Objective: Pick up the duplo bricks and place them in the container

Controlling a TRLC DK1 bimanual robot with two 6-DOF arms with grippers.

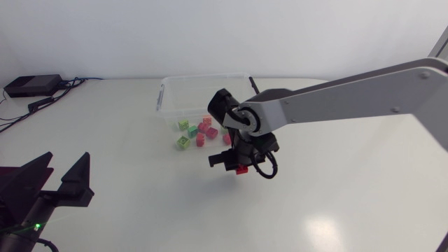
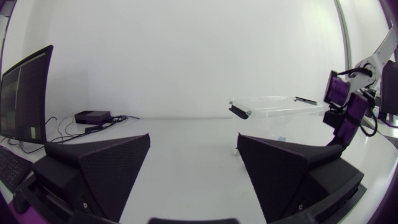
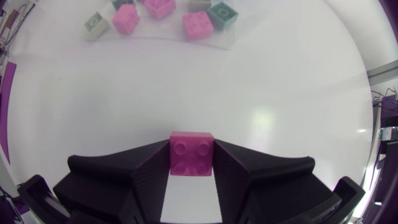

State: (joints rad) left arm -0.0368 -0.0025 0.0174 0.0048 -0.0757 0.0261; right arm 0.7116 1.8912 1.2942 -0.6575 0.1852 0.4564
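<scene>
Fingers on the right (image 3: 149, 171) pinch a pink brick (image 3: 191, 154), loose bricks (image 3: 198, 25) ahead inside the container (image 1: 162, 98); left fingers (image 2: 106, 165) spread.

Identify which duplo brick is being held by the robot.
The pink brick between the right arm's jaws, clamped from both sides; the other bricks lie loose together inside the container.

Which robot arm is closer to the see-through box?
Right. The right arm hangs just before the container, jaws shut on a pink brick. The left arm rests far off at the table's near edge, jaws open.
</scene>
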